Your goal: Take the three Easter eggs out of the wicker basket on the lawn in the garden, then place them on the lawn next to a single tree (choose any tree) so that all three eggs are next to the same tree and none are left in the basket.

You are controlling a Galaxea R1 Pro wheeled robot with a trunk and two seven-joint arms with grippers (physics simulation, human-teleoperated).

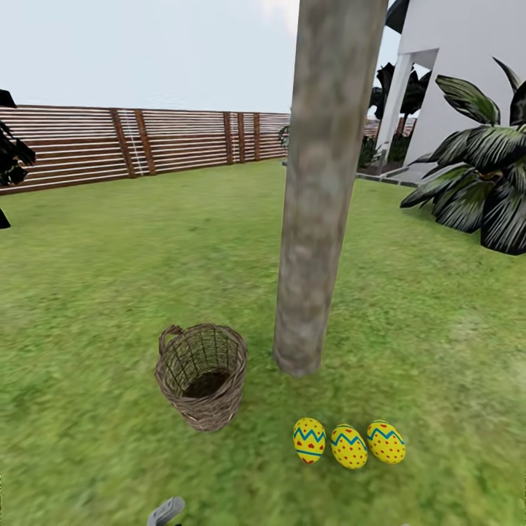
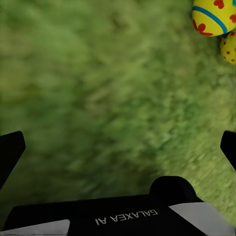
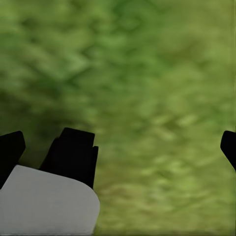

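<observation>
Three yellow Easter eggs with red dots and zigzag bands lie in a row on the lawn (image 1: 109, 292): left egg (image 1: 310, 440), middle egg (image 1: 348, 446), right egg (image 1: 386, 442). They rest just in front of the grey-brown tree trunk (image 1: 314, 219). The brown wicker basket (image 1: 201, 376) stands upright left of the trunk, with nothing visible inside it. My left gripper (image 2: 118, 147) hangs open over bare grass, with two eggs, one (image 2: 216, 14) and another (image 2: 228, 46), at the edge of its view. My right gripper (image 3: 118, 147) is open over grass, holding nothing.
A slatted wooden fence (image 1: 146, 142) runs along the back of the lawn. A white building (image 1: 460, 88) and a dark broad-leaved plant (image 1: 482, 183) stand at the right. A dark shape (image 1: 11, 161) pokes in at the left edge. A grey arm part (image 1: 166, 511) shows at the bottom.
</observation>
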